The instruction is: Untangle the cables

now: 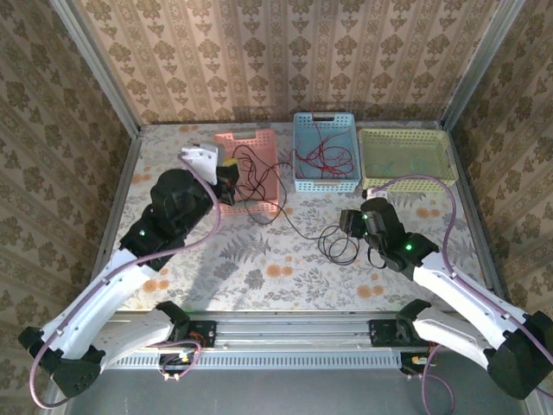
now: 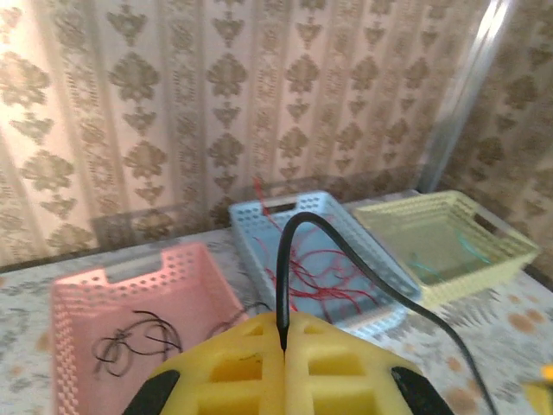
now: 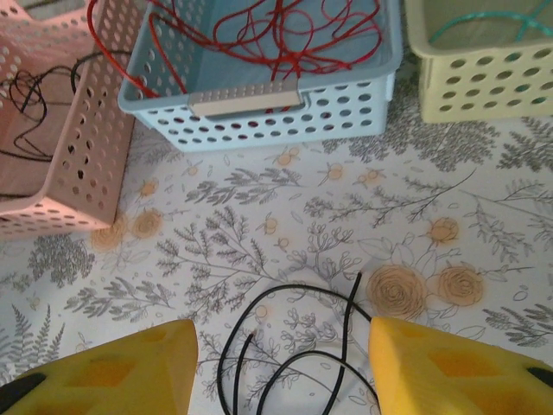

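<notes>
Baskets line the far edge of the desk (image 1: 259,281), close side by side: a pink basket (image 1: 259,138) on the left, a blue basket (image 1: 326,184) in the middle and a pale yellow basket (image 1: 406,134) on the right.

My left tool (image 2: 283,341) hangs over the pink basket's left side, clenched on a black cable (image 2: 346,251) that rises from between the fingers and arcs off to the right. More thin black strands (image 2: 130,341) lie inside that basket. Red cables (image 3: 285,35) are heaped in the blue one, with one loop hanging over its left rim.

My right tool (image 3: 283,354) is released. Its fingers are partly open above a black coil (image 1: 337,246) that lies loose on the desk between them, well short of the baskets' front walls.

Near the front rail, the floral desk between my arms is open room.
</notes>
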